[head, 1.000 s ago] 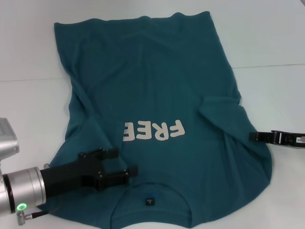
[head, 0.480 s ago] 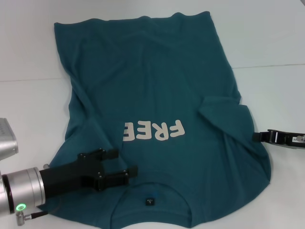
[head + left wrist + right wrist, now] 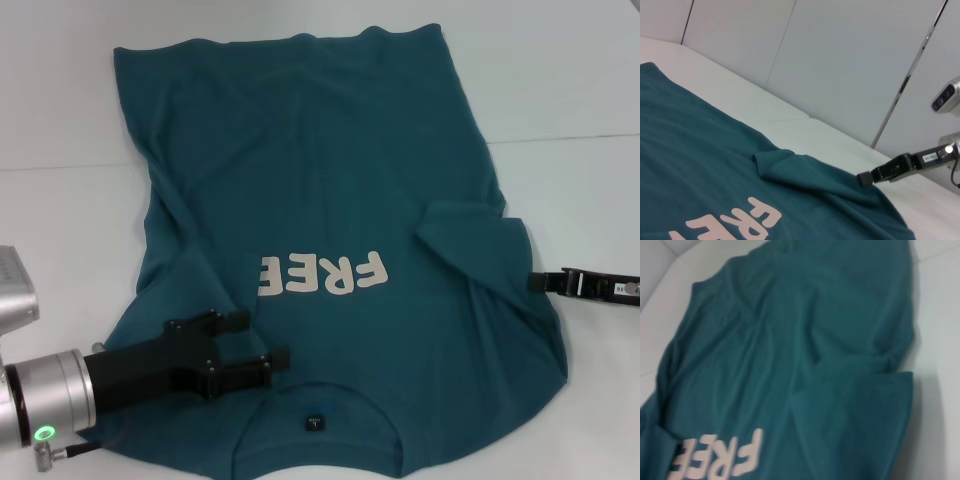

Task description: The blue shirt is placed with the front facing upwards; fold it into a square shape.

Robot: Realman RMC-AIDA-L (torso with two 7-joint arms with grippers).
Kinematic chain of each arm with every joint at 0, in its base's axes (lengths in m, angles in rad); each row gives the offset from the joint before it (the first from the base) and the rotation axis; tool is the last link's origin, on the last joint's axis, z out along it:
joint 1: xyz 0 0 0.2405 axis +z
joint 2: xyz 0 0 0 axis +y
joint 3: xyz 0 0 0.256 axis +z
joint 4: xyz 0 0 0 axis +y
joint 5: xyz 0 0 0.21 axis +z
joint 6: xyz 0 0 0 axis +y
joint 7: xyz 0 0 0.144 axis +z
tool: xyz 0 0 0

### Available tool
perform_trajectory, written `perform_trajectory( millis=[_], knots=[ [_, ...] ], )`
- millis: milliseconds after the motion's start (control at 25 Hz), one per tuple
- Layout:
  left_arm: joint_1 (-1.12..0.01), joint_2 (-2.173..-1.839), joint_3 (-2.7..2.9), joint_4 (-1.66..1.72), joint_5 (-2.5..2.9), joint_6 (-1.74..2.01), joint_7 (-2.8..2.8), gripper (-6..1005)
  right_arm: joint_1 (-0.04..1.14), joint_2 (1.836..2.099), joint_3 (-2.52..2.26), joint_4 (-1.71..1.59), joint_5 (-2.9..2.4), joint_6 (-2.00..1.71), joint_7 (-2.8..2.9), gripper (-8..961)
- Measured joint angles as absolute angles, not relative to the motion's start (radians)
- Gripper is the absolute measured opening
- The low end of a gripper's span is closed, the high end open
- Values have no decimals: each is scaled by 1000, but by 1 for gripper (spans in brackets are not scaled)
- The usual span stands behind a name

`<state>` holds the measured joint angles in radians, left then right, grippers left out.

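Collar of blue shirt (image 3: pixel 330 200) faces the robot

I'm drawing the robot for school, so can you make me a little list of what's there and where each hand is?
Shirt: blue shirt lying spread out, front up, with pale FREE lettering and a small black neck label
Sleeves: both folded in over the shirt
Surface: white table
Left hand: left hand over the shirt near the collar, fingers apart, holding nothing
Right hand: right hand at the shirt's edge by the right sleeve; grip not clear
Folding: body not yet folded into a square
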<state>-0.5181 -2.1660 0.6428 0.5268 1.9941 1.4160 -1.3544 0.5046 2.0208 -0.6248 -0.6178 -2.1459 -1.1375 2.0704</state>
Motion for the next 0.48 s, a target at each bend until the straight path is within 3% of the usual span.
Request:
perform_trajectory(
  millis=[480],
  knots=[
    [-520, -2166, 643, 526, 1990, 1416, -1354, 908, 540, 2027, -656, -686, -2089, -1301, 2007, -1]
  ],
)
